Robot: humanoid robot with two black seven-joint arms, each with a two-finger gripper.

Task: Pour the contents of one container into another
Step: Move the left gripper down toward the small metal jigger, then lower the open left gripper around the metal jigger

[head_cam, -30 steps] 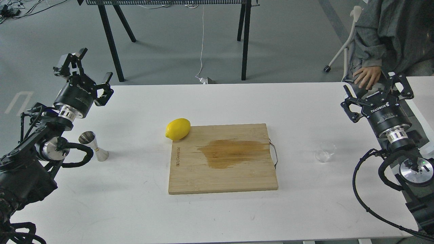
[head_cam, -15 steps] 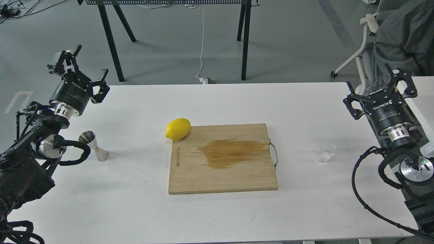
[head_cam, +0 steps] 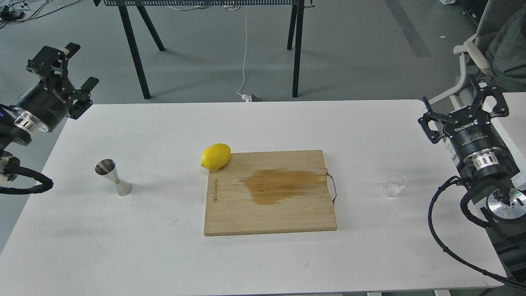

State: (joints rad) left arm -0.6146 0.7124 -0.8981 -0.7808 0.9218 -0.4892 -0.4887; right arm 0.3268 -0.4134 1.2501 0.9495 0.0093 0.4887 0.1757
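Observation:
The small clear glass cup point(head_cam: 393, 184) stands upright on the white table point(head_cam: 164, 255), right of the cutting board. The steel jigger point(head_cam: 113, 176) stands upright near the table's left side. My left gripper point(head_cam: 65, 68) is open and empty, raised past the table's far left corner, well away from the jigger. My right gripper point(head_cam: 462, 105) is open and empty at the table's right edge, above and to the right of the glass cup, apart from it.
A wooden cutting board point(head_cam: 269, 191) with a brown wet stain lies mid-table. A yellow lemon point(head_cam: 215, 156) rests at its far left corner. A chair point(head_cam: 468, 65) with grey cloth stands beyond the right gripper. Black table legs point(head_cam: 135, 49) stand behind.
My left arm has swung out to the left, away from the jigger and off the table's corner. My right gripper shifted slightly right. The person behind it has withdrawn.

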